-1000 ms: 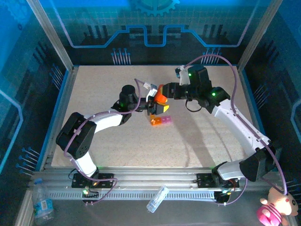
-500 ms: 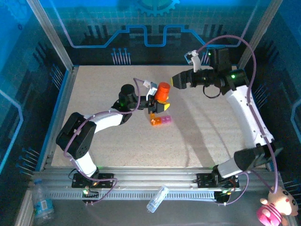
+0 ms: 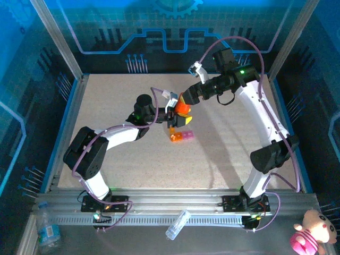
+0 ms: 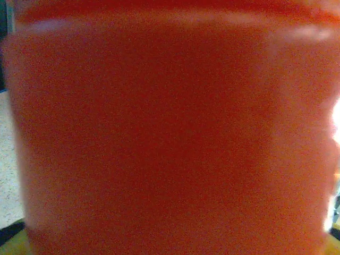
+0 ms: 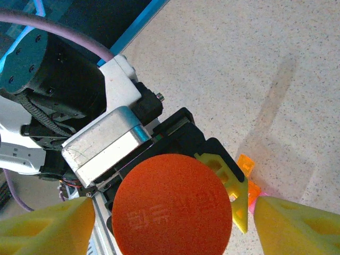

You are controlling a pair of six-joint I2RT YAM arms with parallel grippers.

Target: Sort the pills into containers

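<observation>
An orange cylindrical bottle (image 3: 183, 108) is held upright above mid-table, with my left gripper (image 3: 177, 118) shut on its side. Its orange wall (image 4: 170, 133) spans the left wrist view. From the upper right, my right gripper (image 3: 187, 100) hovers over the bottle's round orange cap (image 5: 171, 204). In the right wrist view my right gripper (image 5: 172, 208) is open, and its yellow fingertips (image 5: 53, 228) stand on either side of the cap, apart from it. One yellow left finger (image 5: 229, 187) presses the bottle. The containers (image 3: 180, 136), an orange and pink strip (image 5: 245, 166), lie just in front. The pills are out of view.
The speckled table (image 3: 228, 159) is boxed in by blue side rails and a back wall. Off the table, a clear small bottle (image 3: 178, 224) lies on the front rail. A pink plush toy (image 3: 313, 235) sits at the bottom right.
My right gripper let go of the bottle, swung away to the upper right, then came back over the cap with its jaws apart. The bottle went from tilted to upright. My left arm stayed put.
</observation>
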